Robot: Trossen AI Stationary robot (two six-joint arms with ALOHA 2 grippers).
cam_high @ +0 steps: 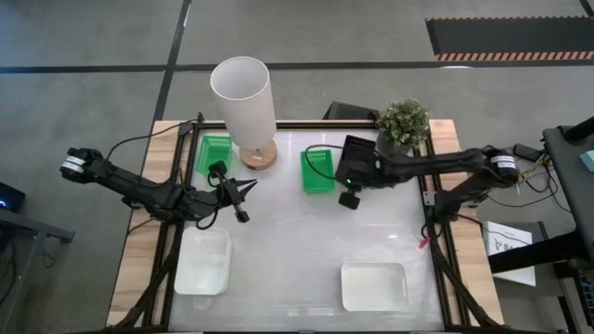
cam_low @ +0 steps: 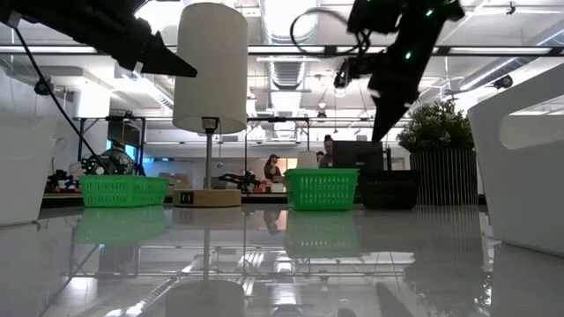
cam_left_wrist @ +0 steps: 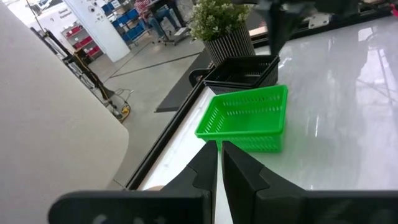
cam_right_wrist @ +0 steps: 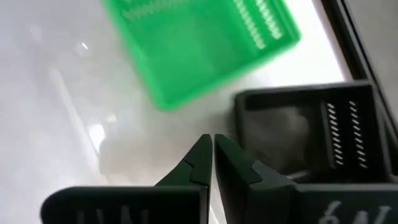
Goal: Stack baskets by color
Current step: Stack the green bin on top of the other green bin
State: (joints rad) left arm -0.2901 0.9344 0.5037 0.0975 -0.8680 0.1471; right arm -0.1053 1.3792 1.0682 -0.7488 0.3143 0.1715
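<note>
Near the plant (cam_high: 403, 120), hovering over the black basket (cam_high: 355, 160) beside a green basket (cam_high: 316, 170), right gripper (cam_right_wrist: 213, 146) pressed together, empty. Beside the lamp (cam_high: 242, 104), another green basket (cam_high: 214, 154); left gripper (cam_high: 244, 201) pressed together, waiting nearby.

Looking straight down over the whole tabletop (cam_high: 297, 241) from high overhead. Peering level across it from the near edge. Sharing the green basket (cam_left_wrist: 245, 118) between both close wrist cameras.
</note>
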